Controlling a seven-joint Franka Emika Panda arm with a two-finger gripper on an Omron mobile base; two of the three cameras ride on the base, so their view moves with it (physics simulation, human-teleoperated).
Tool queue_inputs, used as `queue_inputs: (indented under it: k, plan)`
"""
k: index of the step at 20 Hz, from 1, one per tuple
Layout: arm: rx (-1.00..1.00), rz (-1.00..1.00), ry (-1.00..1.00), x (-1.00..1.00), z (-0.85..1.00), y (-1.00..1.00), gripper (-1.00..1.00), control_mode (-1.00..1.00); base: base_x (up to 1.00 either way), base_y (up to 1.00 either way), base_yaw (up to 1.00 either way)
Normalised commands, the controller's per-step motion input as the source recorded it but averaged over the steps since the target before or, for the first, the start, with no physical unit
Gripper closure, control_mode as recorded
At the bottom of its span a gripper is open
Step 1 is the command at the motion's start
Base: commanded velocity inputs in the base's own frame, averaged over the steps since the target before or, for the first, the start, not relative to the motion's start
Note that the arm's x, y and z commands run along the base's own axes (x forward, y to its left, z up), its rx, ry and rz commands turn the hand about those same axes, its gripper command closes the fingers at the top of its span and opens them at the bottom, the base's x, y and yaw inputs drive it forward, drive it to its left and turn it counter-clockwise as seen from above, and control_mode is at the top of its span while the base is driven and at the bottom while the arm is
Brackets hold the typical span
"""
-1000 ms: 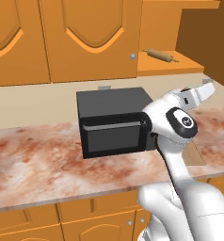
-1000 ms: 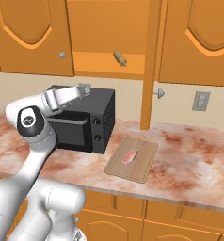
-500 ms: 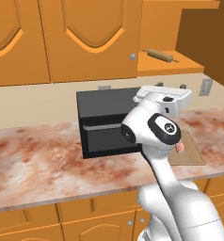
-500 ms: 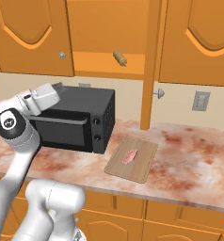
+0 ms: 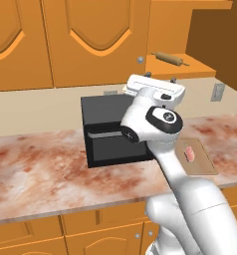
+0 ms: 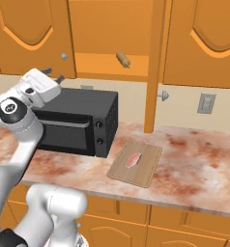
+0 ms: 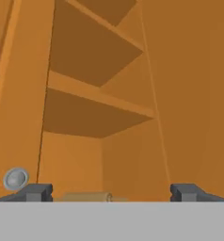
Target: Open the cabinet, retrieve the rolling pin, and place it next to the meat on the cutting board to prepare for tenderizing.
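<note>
Microwave (image 5: pixel 118 130) beside cutting board (image 5: pixel 195 157)

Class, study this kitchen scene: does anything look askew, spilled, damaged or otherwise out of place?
Nothing stands out. The cabinet door stands open, the rolling pin lies on its floor, and the meat sits flat on the cutting board.

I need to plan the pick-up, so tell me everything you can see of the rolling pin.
The rolling pin is a slim, light-brown cylinder that looks wooden, with a narrower knob handle at each end. It lies flat on the floor of the open cabinet, at a slant to the front edge, with nothing else touching it. In the hand view part of it shows low in the opening. The gripper is open and apart from it.
</note>
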Motion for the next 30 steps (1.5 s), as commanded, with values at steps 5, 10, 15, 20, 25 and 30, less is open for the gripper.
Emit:
queue_inputs:
  k: [5,10,15,20,25,30]
  plan:
    - [0.14,0.29,-0.06,0.62,0.2,0.3,-1.0,-1.0,0.0,0.0,0.0]
    - [0.08,0.15,0.0,0.27,0.08,0.19,-1.0,-1.0,0.0,0.0,0.0]
    - [0.08,0.0,0.0,0.23,0.0,0.01,-1.0,-1.0,0.0,0.0,0.0]
    - [0.02,0.01,0.01,0.53,0.0,0.02,-1.0,-1.0,0.0,0.0,0.0]
    - [0.0,0.08,0.02,0.53,-0.04,0.1,-1.0,-1.0,0.0,0.0,0.0]
    - [0.0,0.12,0.0,0.54,-0.09,0.05,-1.0,-1.0,0.0,0.0,0.0]
